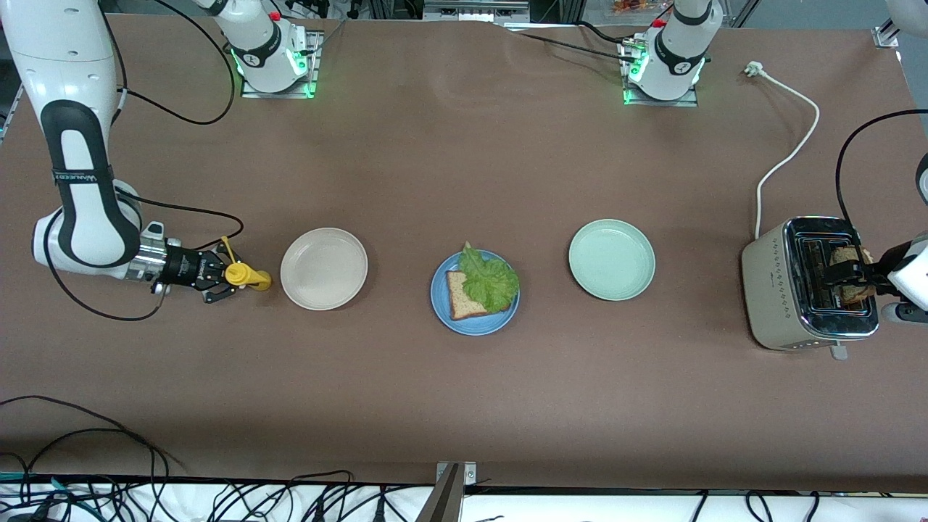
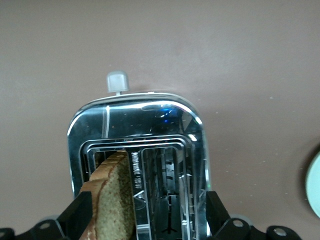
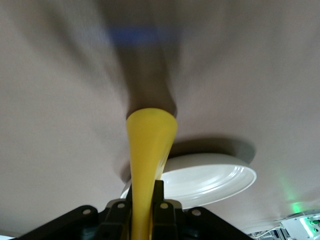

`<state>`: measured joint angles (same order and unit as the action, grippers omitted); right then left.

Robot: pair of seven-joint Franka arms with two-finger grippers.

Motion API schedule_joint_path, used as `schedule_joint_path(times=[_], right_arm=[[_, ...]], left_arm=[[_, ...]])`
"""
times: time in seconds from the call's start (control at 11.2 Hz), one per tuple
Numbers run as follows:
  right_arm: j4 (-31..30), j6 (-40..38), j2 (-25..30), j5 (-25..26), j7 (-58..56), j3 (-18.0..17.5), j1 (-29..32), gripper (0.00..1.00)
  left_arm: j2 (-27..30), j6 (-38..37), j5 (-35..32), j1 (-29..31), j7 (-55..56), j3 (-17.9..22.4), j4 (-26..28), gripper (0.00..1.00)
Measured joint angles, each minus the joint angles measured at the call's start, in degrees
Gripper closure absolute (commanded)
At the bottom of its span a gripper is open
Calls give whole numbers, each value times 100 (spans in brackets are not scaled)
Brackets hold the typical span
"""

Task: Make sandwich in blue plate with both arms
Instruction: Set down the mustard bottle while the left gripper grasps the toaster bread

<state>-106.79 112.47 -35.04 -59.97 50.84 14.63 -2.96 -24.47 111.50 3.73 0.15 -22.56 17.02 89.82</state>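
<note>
Sky-blue and round, the blue plate sits mid-table between a beige plate and a pale green plate. On it lies one bread slice, with a ruffled lettuce leaf overlapping the slice's edge toward the left arm's end of the table.

At that end stands a chrome-topped toaster. A second bread slice rises from one of its slots; the other slot holds nothing. The left gripper is over the toaster with its fingers spread wide, one beside the slice and one past the other slot, not pressing the bread.

The right gripper is low over the table near the beige plate, toward the right arm's end. Its fingers are clamped on a yellow funnel-shaped object, whose wide end points at the beige plate
</note>
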Motion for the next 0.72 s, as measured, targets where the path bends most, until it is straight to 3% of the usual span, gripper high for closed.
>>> schedule_joint_path(times=[0.09, 0.18, 0.72], right_arm=[[-18, -2, -4, 2, -52, 18, 38, 9], [-34, 19, -23, 17, -87, 42, 52, 0], [-37, 101, -125, 71, -179, 73, 55, 0]], left_arm=[[-74, 61, 9, 23, -31, 40, 0, 0], [-138, 156, 21, 63, -98, 49, 0, 0], [-294, 253, 521, 233, -859, 297, 0, 0]])
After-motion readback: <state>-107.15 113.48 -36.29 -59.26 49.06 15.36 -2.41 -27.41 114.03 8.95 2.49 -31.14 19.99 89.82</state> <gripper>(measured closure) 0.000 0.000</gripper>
